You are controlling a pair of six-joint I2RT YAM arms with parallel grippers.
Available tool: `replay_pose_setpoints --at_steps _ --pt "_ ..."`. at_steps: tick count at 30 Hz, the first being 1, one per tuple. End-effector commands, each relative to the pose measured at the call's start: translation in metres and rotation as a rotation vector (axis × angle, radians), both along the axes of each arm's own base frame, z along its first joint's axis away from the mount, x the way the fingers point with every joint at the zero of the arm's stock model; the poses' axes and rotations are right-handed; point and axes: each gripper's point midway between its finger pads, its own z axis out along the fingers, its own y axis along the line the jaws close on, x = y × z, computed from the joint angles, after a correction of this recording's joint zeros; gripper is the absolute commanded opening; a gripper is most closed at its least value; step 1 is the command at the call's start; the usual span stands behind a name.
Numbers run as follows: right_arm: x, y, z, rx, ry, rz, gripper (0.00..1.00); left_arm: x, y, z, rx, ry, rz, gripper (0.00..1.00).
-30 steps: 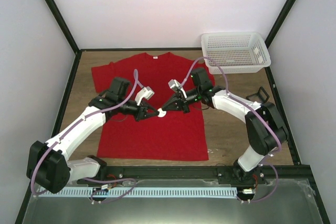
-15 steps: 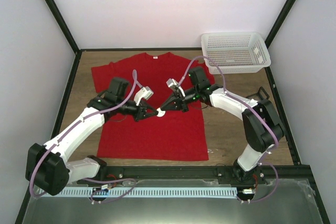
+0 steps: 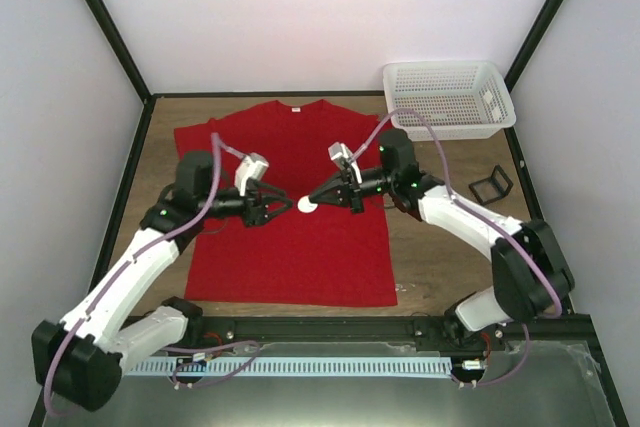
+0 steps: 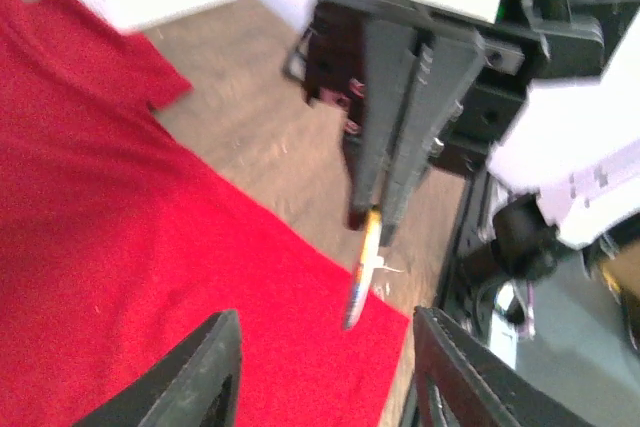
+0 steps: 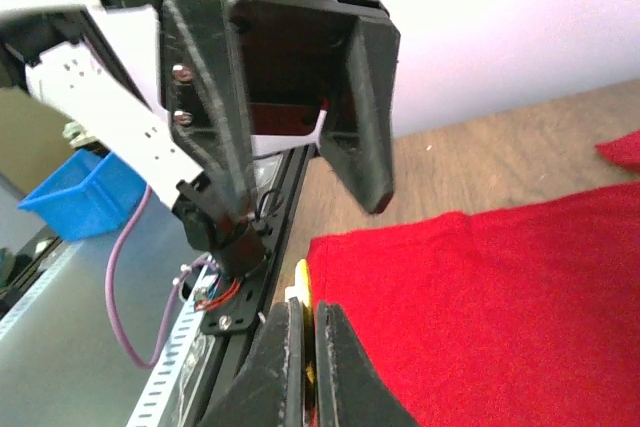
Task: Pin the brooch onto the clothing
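Observation:
The red T-shirt (image 3: 290, 217) lies flat on the wooden table. A small pale round brooch (image 3: 308, 206) hangs just above the shirt's middle, and my right gripper (image 3: 318, 201) is shut on it. In the left wrist view the brooch (image 4: 360, 272) shows edge-on, sticking out from the tips of the right fingers (image 4: 400, 137) over the shirt (image 4: 150, 247). My left gripper (image 3: 272, 210) stands open a short way left of the brooch, touching nothing. In the right wrist view the brooch's yellowish edge (image 5: 302, 287) pokes out between the closed right gripper (image 5: 312, 352), with the left fingers (image 5: 365, 97) spread opposite.
A white mesh basket (image 3: 450, 97) stands at the back right corner. A black wire-frame stand (image 3: 490, 184) lies on the bare wood right of the shirt. Black frame rails run along the table's edges, and the arm bases sit on the near rail (image 3: 330, 327).
My left gripper has opened, let go of the brooch and drawn back to the left. The right gripper keeps the brooch and has shifted slightly up and right.

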Motion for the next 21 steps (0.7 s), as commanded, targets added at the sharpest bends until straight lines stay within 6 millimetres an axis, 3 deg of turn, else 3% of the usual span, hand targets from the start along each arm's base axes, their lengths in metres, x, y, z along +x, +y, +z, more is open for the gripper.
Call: replay_pose_setpoints --at_steps 1,5,8,14,21 --pt "0.009 -0.006 0.050 0.104 -0.041 -0.152 0.01 0.014 0.016 0.045 -0.216 -0.032 0.176 0.53" --pt "0.002 -0.015 0.076 0.176 0.006 -0.198 0.01 0.004 0.020 0.064 -0.452 0.000 0.210 0.59" --pt "-0.003 -0.017 0.088 0.220 0.074 -0.194 0.01 -0.009 0.010 0.079 -0.567 0.000 0.157 0.59" --pt "-0.006 -0.014 0.093 0.236 0.152 -0.163 0.01 -0.011 -0.008 0.089 -0.568 -0.031 0.135 0.57" --pt "-0.006 -0.013 0.096 0.245 0.166 -0.171 0.01 -0.007 -0.020 0.087 -0.523 -0.040 0.109 0.40"
